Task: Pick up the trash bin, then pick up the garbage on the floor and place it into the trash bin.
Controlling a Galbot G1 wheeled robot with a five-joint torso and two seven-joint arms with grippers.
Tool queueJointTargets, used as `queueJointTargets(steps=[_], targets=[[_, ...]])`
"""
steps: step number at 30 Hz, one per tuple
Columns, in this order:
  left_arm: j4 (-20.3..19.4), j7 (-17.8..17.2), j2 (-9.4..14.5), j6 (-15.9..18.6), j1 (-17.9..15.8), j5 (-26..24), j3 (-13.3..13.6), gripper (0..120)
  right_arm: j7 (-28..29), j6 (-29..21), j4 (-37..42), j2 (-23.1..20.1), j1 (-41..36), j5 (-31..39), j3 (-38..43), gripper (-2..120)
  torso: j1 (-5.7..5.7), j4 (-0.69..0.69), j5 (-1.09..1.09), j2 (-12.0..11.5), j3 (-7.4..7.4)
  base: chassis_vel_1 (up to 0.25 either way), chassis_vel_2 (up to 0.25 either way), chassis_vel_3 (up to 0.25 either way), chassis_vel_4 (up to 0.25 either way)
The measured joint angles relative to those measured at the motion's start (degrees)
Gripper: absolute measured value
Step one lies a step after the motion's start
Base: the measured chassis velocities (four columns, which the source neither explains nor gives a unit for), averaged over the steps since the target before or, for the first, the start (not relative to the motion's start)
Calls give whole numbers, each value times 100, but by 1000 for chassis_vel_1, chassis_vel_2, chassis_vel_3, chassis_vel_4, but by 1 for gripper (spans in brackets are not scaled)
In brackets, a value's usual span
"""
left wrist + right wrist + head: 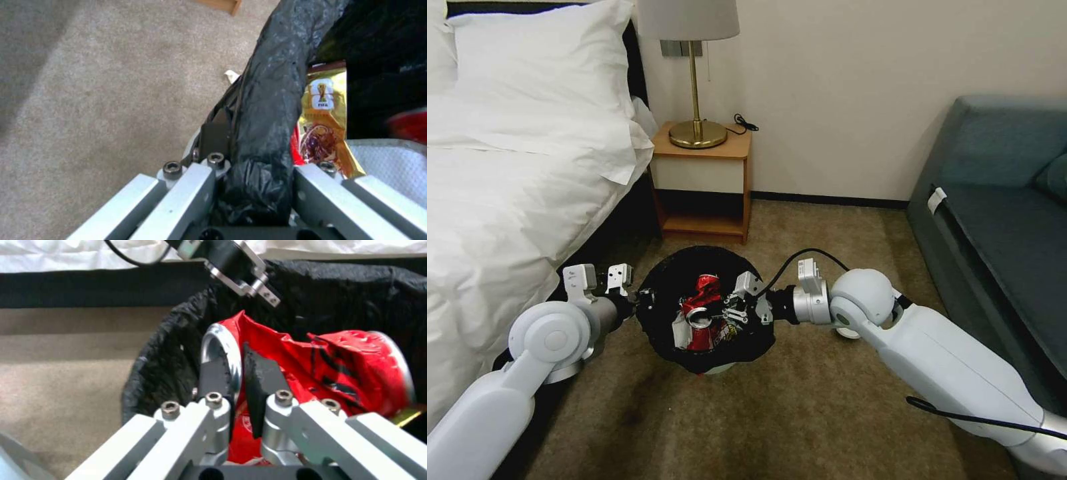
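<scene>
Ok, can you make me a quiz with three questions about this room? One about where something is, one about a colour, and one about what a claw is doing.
1. Where does the lamp stand?
A. on the sofa
B. on the bed
C. on the nightstand

2. What colour is the crushed can?
A. red
B. blue
C. green

3. What is the left claw doing?
A. hanging open in the air
B. clamped on the trash bin's rim
C. holding a pillow

Answers:
1 C: the lamp has its brass foot on the wooden nightstand beside the bed.
2 A: the crushed can, pinched by the right claw over the bin, is bright red.
3 B: the left claw is shut around the black-bagged rim of the trash bin.
</scene>
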Motion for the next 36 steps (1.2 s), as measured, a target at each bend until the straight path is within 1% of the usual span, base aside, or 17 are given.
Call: queueJointTargets(steps=[1,2,5,7,9,11,14,16,17,19,21,22,24,25,28,34,36], targets=[[0,0,0,0,0,0,0,3,0,0,0,0,0,0,0,10,0,0,0,0,0,0,0,0,0],[0,1,-20,0,-5,7,4,3,41,12,-20,1,0,-12,-13,16,0,0,0,0,0,0,0,0,0],[0,10,-31,0,-5,19,8,3,99,64,-61,12,0,-42,-28,22,0,0,0,0,0,0,0,0,0],[4,20,-33,0,-3,30,8,3,159,121,-106,37,-1,-55,-43,37,0,0,0,0,0,0,0,0,0],[5,23,-33,0,-3,31,8,3,164,131,-117,47,-1,-57,-44,40,0,0,0,0,0,0,0,0,0],[9,27,-34,0,-3,32,8,3,178,145,-139,71,6,-62,-44,50,0,0,0,0,0,0,0,0,0],[10,27,-37,0,-3,32,8,3,184,146,-141,76,7,-62,-42,54,0,0,0,0,0,0,0,0,0],[15,29,-46,0,-1,33,10,3,231,146,-144,100,11,-53,12,68,0,0,0,0,0,0,0,0,0],[15,29,-46,0,-1,33,10,3,231,146,-144,100,11,-53,12,68,0,0,0,0,0,0,0,0,0],[31,34,-47,0,-7,34,11,3,331,142,-143,116,16,11,91,80,0,0,0,0,0,0,0,0,0],[35,38,-47,0,-11,34,11,3,357,141,-143,121,17,17,110,82,0,0,0,0,0,0,0,0,0],[43,42,-47,0,-15,34,11,3,386,141,-144,125,18,23,130,89,0,0,0,0,0,0,0,0,0],[44,43,-47,0,-16,34,12,3,398,141,-145,126,18,26,144,92,0,0,0,0,0,0,0,0,0],[51,44,-45,0,-17,33,12,3,495,143,-140,129,16,45,204,99,0,0,0,0,0,0,0,0,0],[54,44,-42,0,-17,33,11,3,586,143,-121,129,4,87,239,99,0,0,0,0,0,0,0,0,0],[78,45,-57,0,-18,32,-2,3,1677,138,57,120,-169,553,587,100,0,0,0,0,0,0,0,0,0],[82,49,-64,0,-17,41,-3,3,1782,139,77,112,-196,605,638,100,0,0,0,0,0,0,0,0,0]])
